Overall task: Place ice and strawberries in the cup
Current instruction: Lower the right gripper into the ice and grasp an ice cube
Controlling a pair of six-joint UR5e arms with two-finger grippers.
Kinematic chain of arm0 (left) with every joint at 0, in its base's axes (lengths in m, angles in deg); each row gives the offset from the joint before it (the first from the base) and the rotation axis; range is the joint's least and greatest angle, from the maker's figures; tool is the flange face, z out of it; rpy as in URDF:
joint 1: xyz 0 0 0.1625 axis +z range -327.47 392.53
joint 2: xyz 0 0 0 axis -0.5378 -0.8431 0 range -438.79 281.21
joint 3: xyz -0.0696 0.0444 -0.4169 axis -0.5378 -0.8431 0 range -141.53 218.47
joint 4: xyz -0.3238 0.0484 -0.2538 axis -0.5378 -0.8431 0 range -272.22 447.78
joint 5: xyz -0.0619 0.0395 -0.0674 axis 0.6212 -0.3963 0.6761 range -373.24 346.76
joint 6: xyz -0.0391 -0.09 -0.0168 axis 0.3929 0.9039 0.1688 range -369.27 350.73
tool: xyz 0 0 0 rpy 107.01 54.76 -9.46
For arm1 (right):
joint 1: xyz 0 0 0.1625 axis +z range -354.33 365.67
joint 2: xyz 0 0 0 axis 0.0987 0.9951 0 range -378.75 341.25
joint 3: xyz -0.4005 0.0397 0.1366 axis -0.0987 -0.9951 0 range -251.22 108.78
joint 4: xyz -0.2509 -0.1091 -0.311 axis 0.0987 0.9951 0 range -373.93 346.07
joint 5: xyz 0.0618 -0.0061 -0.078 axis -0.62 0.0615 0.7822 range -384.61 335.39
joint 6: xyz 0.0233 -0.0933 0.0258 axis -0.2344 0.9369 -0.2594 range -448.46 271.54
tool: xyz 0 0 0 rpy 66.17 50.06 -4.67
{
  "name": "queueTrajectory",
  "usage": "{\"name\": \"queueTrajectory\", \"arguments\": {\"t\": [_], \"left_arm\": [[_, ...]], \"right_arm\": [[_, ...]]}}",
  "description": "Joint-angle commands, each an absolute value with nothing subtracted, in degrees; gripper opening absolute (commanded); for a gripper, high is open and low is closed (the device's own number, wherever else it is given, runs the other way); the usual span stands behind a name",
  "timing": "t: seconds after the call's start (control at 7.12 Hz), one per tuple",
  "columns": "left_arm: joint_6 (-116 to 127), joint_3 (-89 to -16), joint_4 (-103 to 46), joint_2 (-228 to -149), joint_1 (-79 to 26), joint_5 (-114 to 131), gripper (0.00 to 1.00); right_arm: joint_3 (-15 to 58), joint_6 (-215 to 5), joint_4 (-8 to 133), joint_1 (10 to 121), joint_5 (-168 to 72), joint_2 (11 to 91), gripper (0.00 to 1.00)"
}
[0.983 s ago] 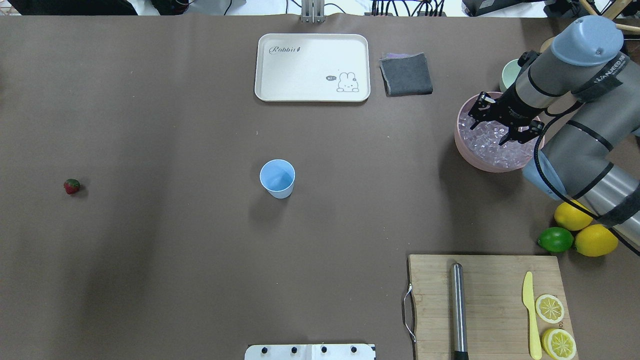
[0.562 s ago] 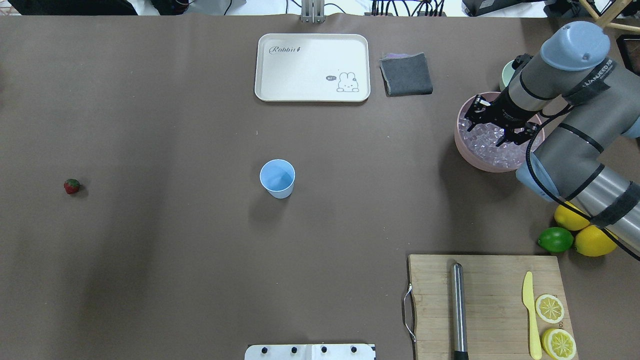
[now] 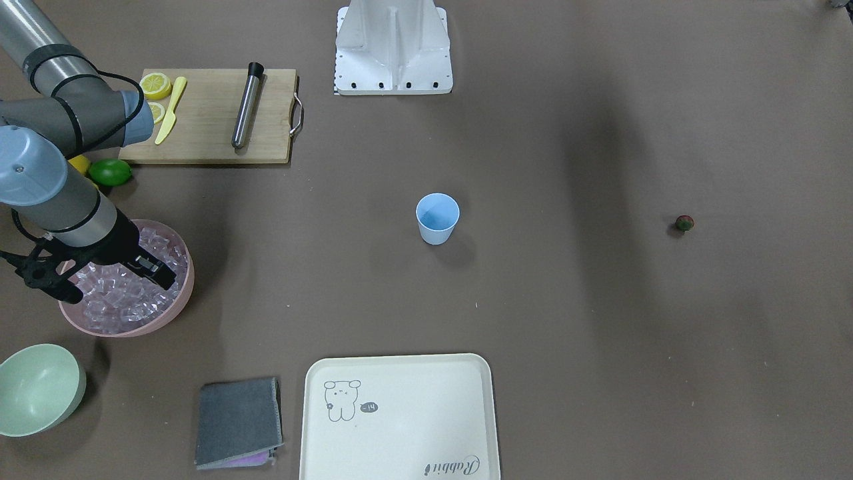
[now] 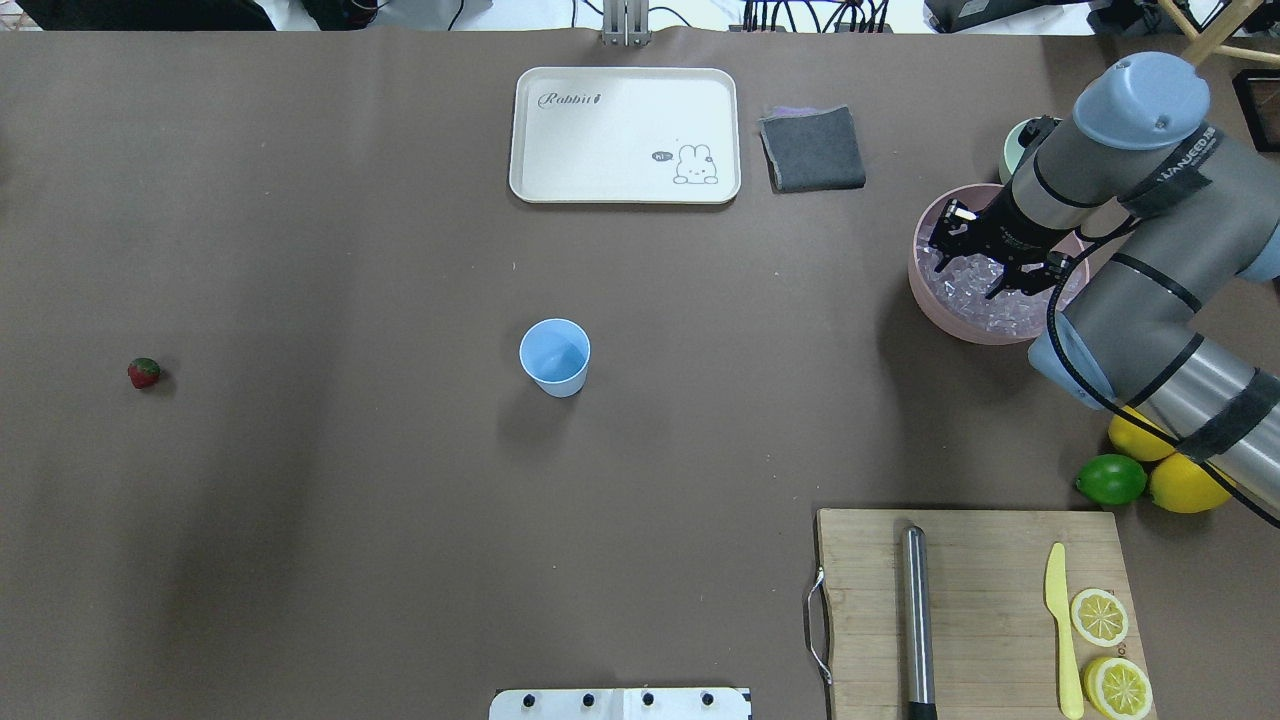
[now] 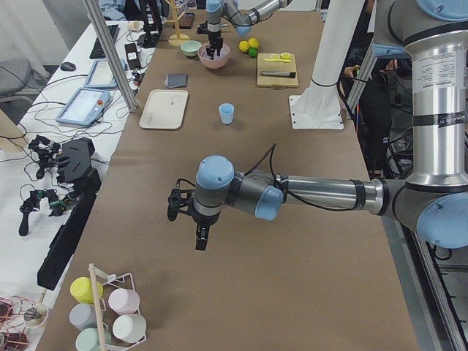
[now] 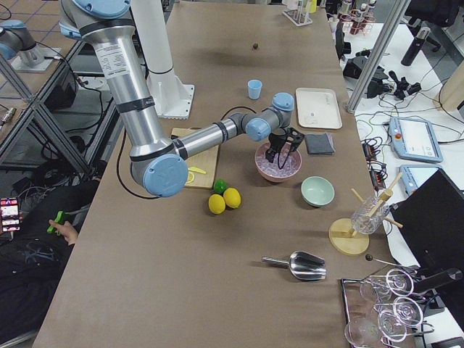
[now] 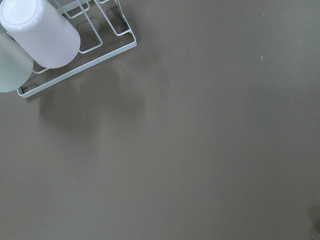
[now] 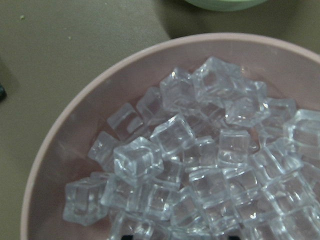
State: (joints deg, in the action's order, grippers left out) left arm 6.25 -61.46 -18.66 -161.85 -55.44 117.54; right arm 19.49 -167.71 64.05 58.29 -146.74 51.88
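The light blue cup [image 4: 554, 355] stands upright mid-table and looks empty [image 3: 438, 218]. Far to its left lies the one small red strawberry [image 4: 144, 372], alone on the brown table [image 3: 684, 223]. The ice [image 8: 200, 165] is a heap of clear cubes in a pink bowl [image 4: 930, 310] at the right. My right gripper [image 4: 978, 265] hangs open just over that ice, its fingers spread across the bowl [image 3: 100, 281]. My left gripper [image 5: 188, 219] shows only in the exterior left view, above bare table; I cannot tell whether it is open or shut.
At the back are a white rabbit tray [image 4: 625, 135] and a grey cloth [image 4: 812, 148]. A pale green bowl [image 3: 36, 387] sits behind the pink bowl. Front right: two lemons, a lime [image 4: 1110, 480], and a cutting board [image 4: 980, 560] with rod, knife and lemon slices. A cup rack [image 7: 75, 45] stands near the left arm.
My right gripper has sunk lower over the ice and shifted slightly to the left and toward the front of the bowl, still open. Cup and strawberry have not moved.
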Motion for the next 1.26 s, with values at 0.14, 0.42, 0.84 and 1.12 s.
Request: {"name": "queueTrajectory", "arguments": {"t": [0.14,0.42,0.84,1.12], "left_arm": [[6.29,-61.46,-18.65,-162.11,-55.44,117.54,0.98],[6.29,-61.46,-18.31,-162.72,-55.53,117.54,0.98],[6.46,-60.5,-18.22,-163.86,-55.53,117.63,0.98],[6.38,-58.39,-18.22,-165.88,-55.53,117.63,0.98]], "right_arm": [[19.4,-167.65,64.12,58.14,-146.69,52.09,0.61],[19.4,-167.56,64.2,58.14,-146.95,52.0,0.0],[19.83,-167.39,64.03,59.1,-147.39,51.39,0.0],[21.41,-161.89,64.29,63.47,-152.28,51.38,0.0]]}}
